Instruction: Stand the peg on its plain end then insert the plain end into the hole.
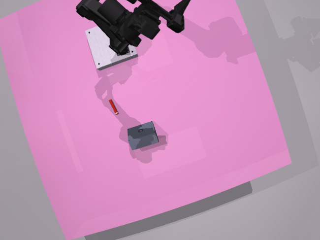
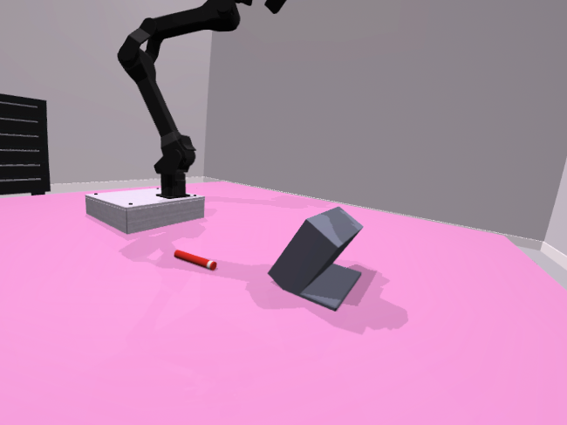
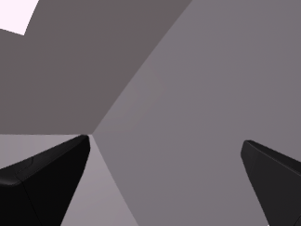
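Open space between peg (image 1: 113, 106) (image 2: 194, 259) and sloped panel (image 1: 143, 136) (image 2: 302, 255).

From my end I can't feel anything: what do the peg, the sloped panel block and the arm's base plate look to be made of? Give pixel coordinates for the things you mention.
Peg (image 1: 113, 106) (image 2: 193, 258): painted wood or plastic, smooth; even red, one white band.
Sloped panel block (image 1: 143, 142) (image 2: 295, 255): perhaps matte plastic or painted metal; flat blue-grey, no grain.
Base plate (image 1: 97, 46) (image 2: 111, 199): probably brushed metal; silvery, finely streaked.

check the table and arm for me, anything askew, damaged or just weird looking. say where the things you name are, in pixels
The pincer (image 1: 157, 2) (image 3: 167, 146) looks odd: it is open and raised high, its wrist view showing only walls and ceiling rather than the peg (image 1: 113, 107) (image 2: 194, 259). The peg lies on its side, as the task describes. I see no damage or spill.
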